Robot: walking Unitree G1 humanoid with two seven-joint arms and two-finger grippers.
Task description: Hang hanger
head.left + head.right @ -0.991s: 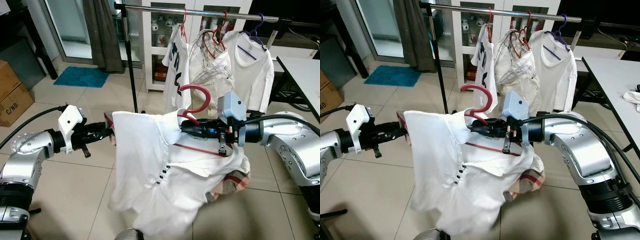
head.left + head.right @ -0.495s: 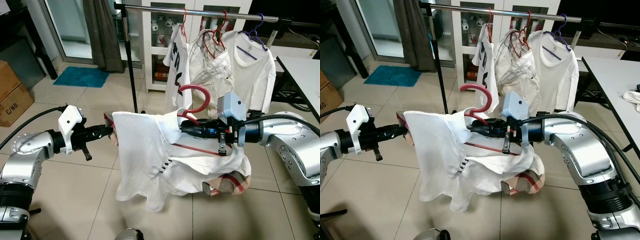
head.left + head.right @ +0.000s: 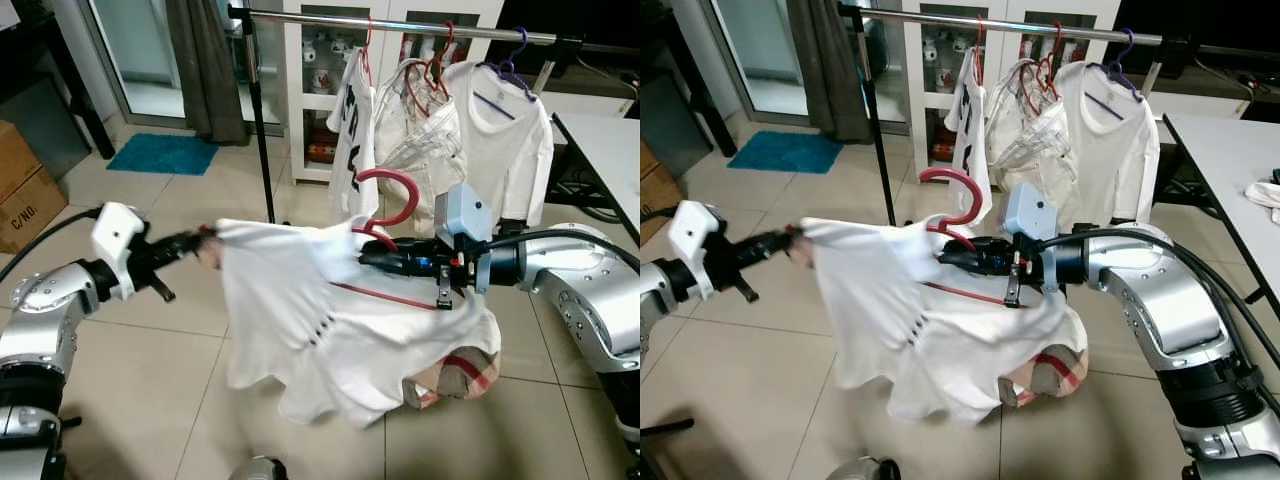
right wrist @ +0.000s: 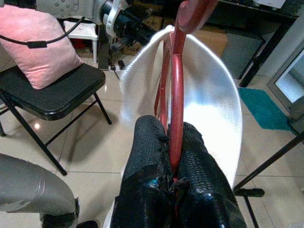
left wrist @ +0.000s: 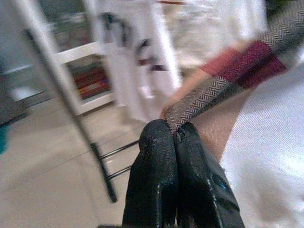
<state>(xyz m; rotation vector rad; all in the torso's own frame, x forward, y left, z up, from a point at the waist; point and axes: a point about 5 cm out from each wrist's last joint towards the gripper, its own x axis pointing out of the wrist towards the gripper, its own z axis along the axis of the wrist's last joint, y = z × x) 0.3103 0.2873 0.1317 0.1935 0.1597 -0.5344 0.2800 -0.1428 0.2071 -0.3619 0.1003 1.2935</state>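
Two grippers engaged. Right gripper point(image 3: 362, 257) clenched on red hanger point(image 3: 392, 196) at its neck, held low in front of clothes rail point(image 3: 400, 22) — hook not yet on the bar. Left gripper point(image 3: 196, 240) pinched on plaid-trimmed edge of white shirt point(image 3: 320, 330), stretched sideways, still draped on the hanger. Remaining, by estimate: lift, hook over rail, release. Legible writing: "C/NO." on cardboard box point(image 3: 28, 205).

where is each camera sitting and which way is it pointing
Head stereo pair: looks forward and down at both silver arms, the white shirt and the clothes rail.
Left wrist: looks along the left gripper, shut on the shirt's edge.
Right wrist: looks along the right gripper, clamping the red hanger.
Shared: the shirt.
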